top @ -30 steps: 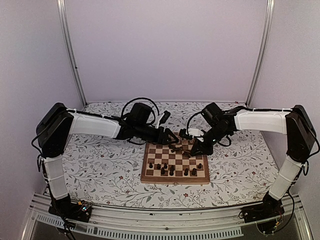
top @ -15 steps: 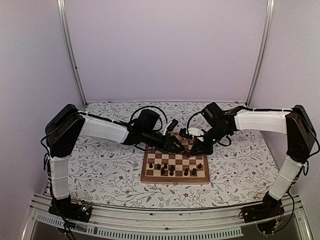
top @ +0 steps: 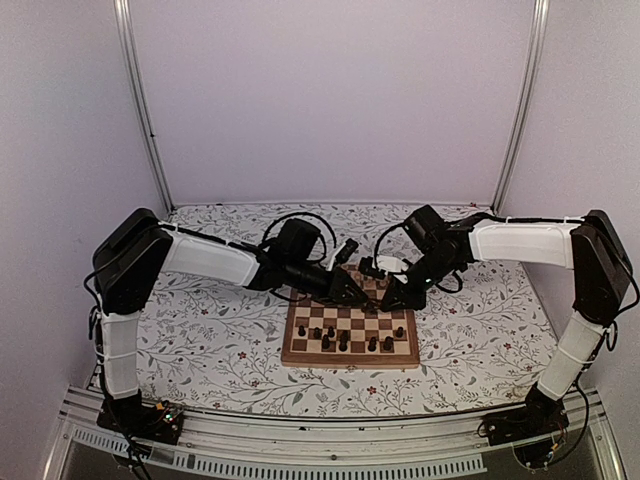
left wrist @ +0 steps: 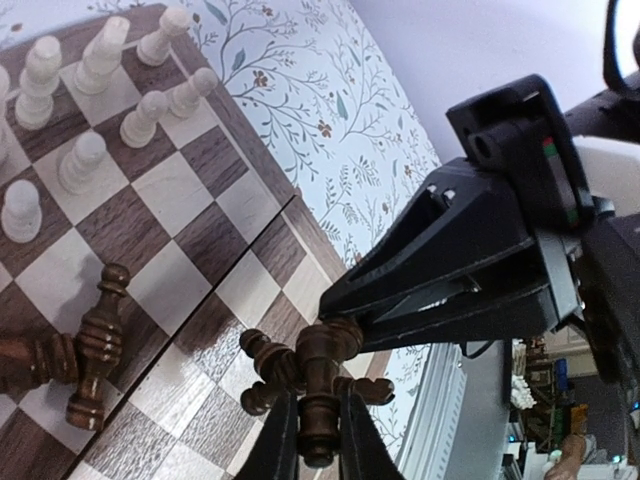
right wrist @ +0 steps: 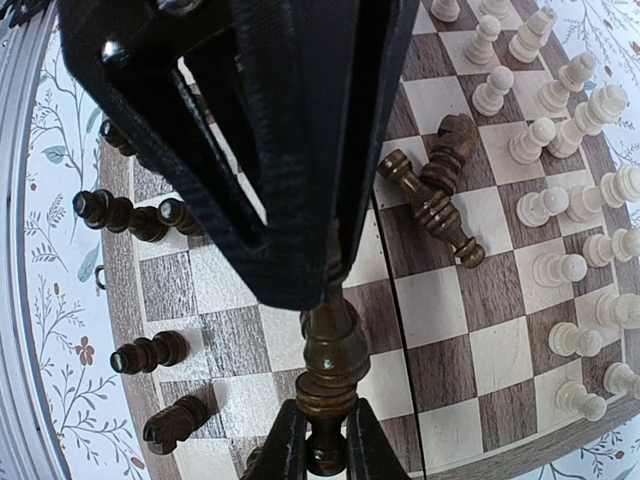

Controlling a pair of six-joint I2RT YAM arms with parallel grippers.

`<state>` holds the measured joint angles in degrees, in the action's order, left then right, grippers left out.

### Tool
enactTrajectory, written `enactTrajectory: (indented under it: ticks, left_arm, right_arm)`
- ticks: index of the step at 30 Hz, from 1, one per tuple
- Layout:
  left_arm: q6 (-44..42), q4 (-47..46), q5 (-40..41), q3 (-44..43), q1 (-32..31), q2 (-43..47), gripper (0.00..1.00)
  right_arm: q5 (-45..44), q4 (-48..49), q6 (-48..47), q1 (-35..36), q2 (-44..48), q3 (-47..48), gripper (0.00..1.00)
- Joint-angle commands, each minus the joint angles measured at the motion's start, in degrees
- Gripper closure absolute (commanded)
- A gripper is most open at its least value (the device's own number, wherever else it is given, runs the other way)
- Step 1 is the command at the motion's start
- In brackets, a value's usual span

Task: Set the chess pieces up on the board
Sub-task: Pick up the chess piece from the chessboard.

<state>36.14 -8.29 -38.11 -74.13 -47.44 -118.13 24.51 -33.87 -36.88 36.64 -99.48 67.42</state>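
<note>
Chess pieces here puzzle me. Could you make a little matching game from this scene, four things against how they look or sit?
Things:
1. cream pieces
2. crossed dark pair
3. dark piece at the left gripper
4. table

States:
A. floral print
B. lying on their sides
C. pinched between fingers
D. standing upright

Pairs: 1-D, 2-B, 3-C, 4-A

Floral-print table (top: 200, 330); plain lilac walls (top: 330, 100); metal upright (top: 143, 100) either side.
</note>
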Motion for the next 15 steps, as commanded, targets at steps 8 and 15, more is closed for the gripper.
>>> enactTrajectory:
  ticks: [8,15]
  left_arm:
    - [-3.6,2.4,4.0,-0.1,0.4,6.2,0.94]
    - [-4.2,3.0,5.5,3.2,1.5,10.4,0.95]
  right_arm:
    - [0.0,0.7,0.0,-0.6,-0.4,-0.9,0.91]
    - [-0.2,0.7,0.0,-0.8,-1.2,-1.1,0.91]
